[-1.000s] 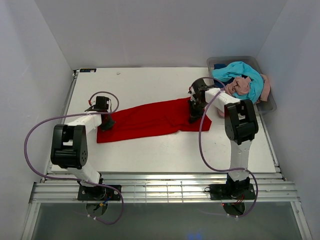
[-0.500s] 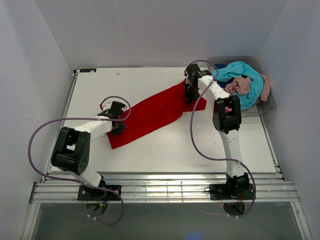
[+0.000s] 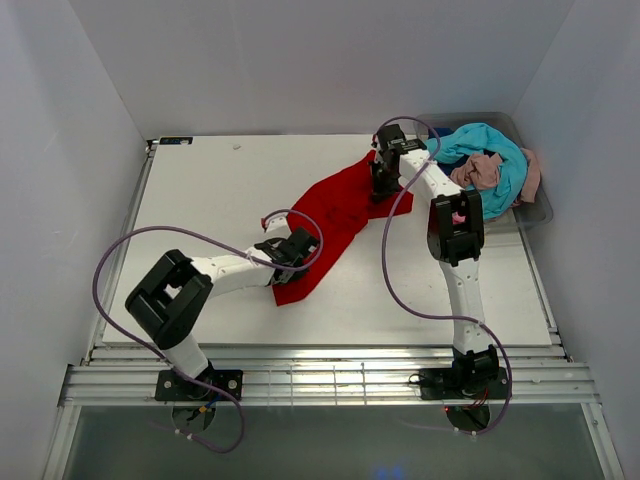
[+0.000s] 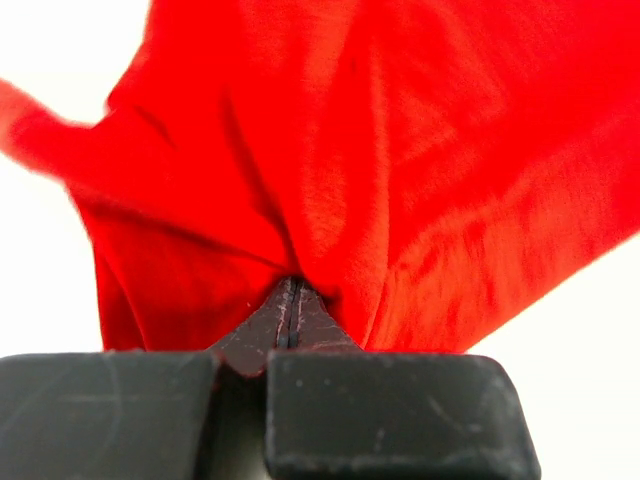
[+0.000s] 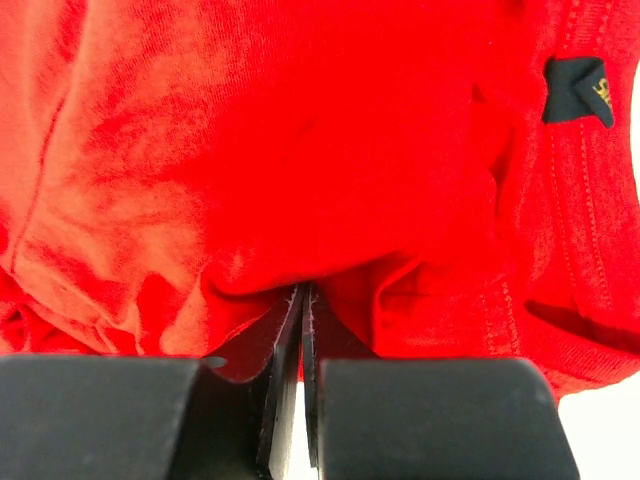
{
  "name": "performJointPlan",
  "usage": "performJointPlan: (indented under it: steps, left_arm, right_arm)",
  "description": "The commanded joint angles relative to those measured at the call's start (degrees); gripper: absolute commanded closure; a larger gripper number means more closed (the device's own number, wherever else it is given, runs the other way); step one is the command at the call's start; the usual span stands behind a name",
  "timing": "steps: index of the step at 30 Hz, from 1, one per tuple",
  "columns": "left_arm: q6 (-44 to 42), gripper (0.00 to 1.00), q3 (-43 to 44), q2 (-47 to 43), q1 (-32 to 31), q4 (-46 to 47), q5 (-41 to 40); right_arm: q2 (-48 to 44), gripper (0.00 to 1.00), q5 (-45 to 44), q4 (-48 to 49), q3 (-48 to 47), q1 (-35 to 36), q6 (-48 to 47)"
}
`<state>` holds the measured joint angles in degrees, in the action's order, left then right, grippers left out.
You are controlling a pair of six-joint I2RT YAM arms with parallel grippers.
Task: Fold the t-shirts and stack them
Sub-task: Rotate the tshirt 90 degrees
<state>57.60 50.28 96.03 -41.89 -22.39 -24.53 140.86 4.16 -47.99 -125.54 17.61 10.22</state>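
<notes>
Here the red tee [image 3: 338, 208] runs diagonally across mid-frame over the table [image 3: 200, 190]. The left end effector [image 3: 297, 252] is clamped on its lower end and the right end effector [image 3: 383, 186] on its upper end.

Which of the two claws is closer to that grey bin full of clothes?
Right. The right gripper pinches the red t-shirt close beside the bin; the left gripper holds its other end, much farther toward the near edge.
</notes>
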Motion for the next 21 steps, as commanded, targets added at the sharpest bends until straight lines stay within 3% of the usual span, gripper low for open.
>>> performJointPlan:
  steps: [1, 16, 21]
  left_arm:
    - [5.32, 1.0, -7.22, 13.39, -7.41, -13.73, 20.57]
    - [15.43, 1.0, -2.13, 17.96, -34.73, -13.11, 31.04]
    - [14.64, 1.0, 1.83, 18.49, -37.47, -13.64, 29.2]
  right_arm:
    - [0.3, 0.92, 1.2, 3.6, -2.78, -0.03, 0.5]
    - [4.42, 0.88, 8.56, 15.18, -4.1, -0.03, 3.75]
    - [6.01, 0.87, 14.72, 20.56, -4.89, -0.03, 6.48]
